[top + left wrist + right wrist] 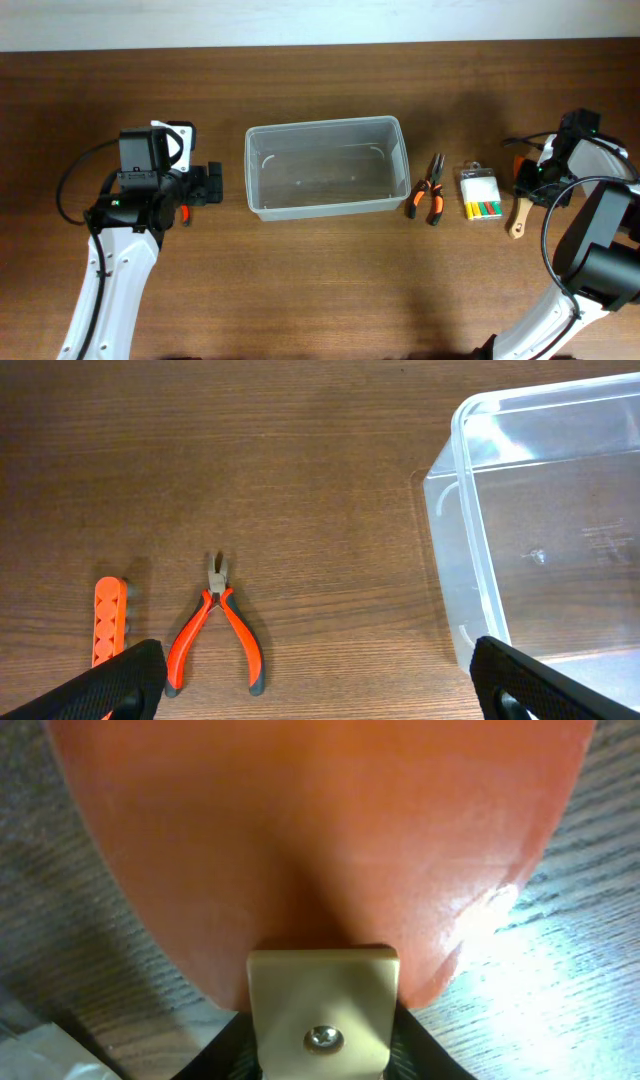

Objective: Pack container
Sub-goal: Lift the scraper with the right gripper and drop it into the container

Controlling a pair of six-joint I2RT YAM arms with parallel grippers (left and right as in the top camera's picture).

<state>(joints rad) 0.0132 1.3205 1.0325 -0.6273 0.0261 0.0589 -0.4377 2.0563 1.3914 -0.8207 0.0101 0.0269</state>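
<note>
The clear plastic container [325,168] stands empty at the table's middle; its left wall shows in the left wrist view [470,530]. My left gripper [207,185] hangs just left of it, open and empty [320,685], above orange-handled pliers [218,638] and an orange bit holder [108,622]. My right gripper [530,178] is at the far right, shut on the cream neck [322,1010] of a scraper with an orange blade [310,840] and a wooden handle [518,218]. The blade lies low over the table.
A second pair of orange-handled pliers [428,197] lies right of the container. A small clear box of coloured bits [480,195] lies between those pliers and the scraper. The wall edge runs along the back.
</note>
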